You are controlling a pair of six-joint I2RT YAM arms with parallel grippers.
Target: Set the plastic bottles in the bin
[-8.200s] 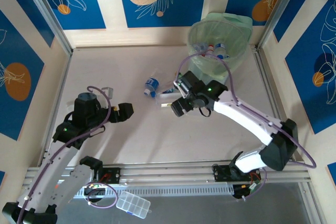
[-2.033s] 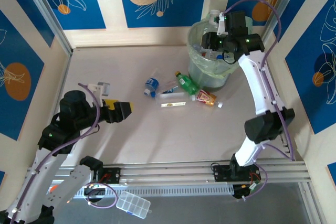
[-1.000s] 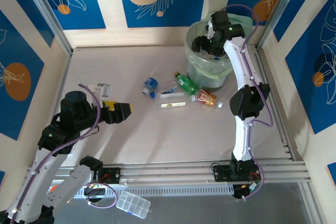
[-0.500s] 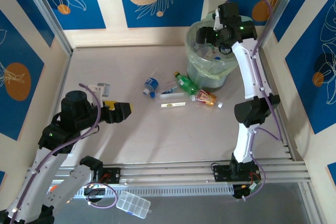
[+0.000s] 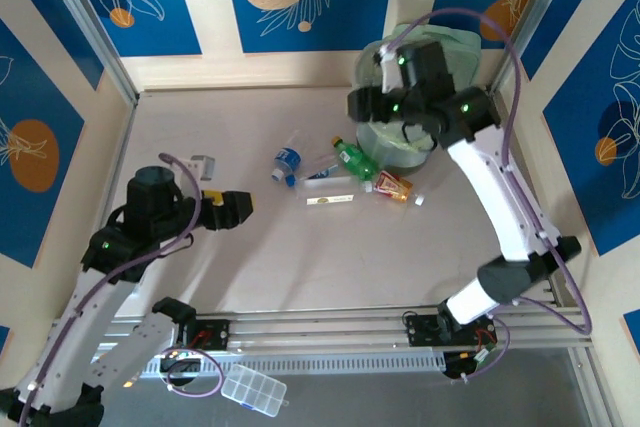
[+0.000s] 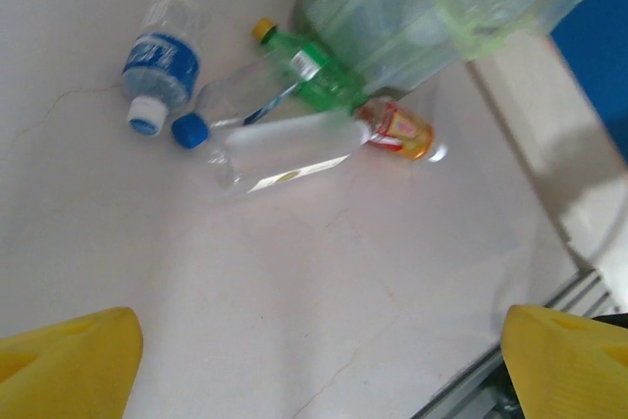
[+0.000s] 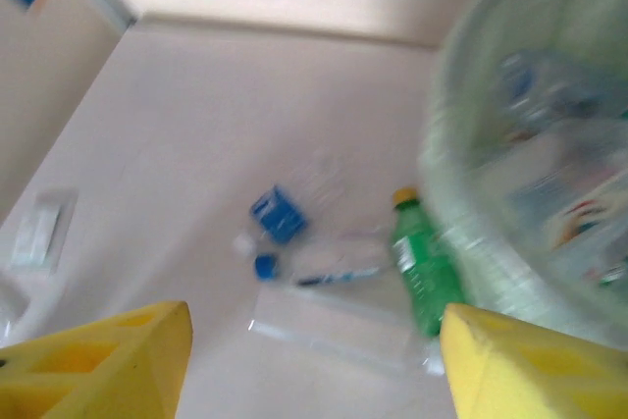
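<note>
The right hand (image 5: 365, 104) is hovering by the left rim of the bin (image 5: 392, 144); its yellow fingers (image 7: 108, 360) are standing well apart with nothing between them, so it is released and carrying nothing. Its own camera is looking past those fingers into the bin, where blurred bottles (image 7: 579, 213) are lying, and down onto the table (image 7: 196, 125); there the green bottle (image 7: 420, 277) is lying just beside the bin's wall, a long clear bottle (image 7: 334, 333) is lying nearer, and a blue-labelled bottle (image 7: 280, 215) is lying to the left, all on the near side of the hand and untouched. The left hand (image 5: 238, 209) is hanging over the left of the table, likewise spread wide and empty, well apart from that cluster. The left wrist view is adding detail; a blue-capped clear bottle (image 6: 245, 105) is resting between the blue-labelled one and the green one, and a red-labelled bottle (image 6: 397, 132) is lying at the long clear bottle's right end, near the bin's foot. The top view is adding a small white piece (image 5: 203, 162) just beyond the left hand and a compartment box (image 5: 253, 387) at the near edge.
</note>
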